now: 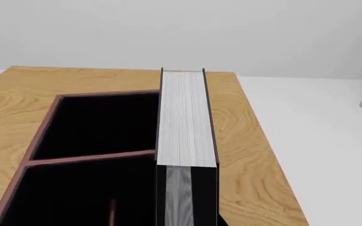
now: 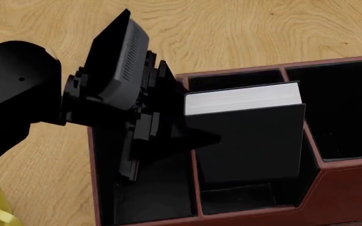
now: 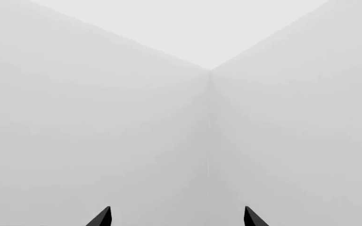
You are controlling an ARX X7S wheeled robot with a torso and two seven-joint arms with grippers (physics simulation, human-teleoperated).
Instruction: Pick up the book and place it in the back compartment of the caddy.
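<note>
Now your left end effector [image 2: 168, 136] grips the book [image 2: 250, 141] upright above the middle strip of the caddy [image 2: 344, 188]; your right end effector [image 3: 177, 217] is open, pointing at blank walls.

- Light is even and diffuse in all three views, with no single source showing and no glare
- The wooden table [image 2: 244, 28] renders sharp, its grain crisp to the edges, with no blur or edge distortion
- The caddy [image 2: 350, 183] interior reads as near-pure black, detail lost in its cells
- The book [image 2: 250, 136] shows bright white page edges, its cover almost merging with the dark lining
- The left gripper [image 2: 168, 136] is a black mass, hard to resolve
- The right wrist view is pale and washed-out grey
</note>
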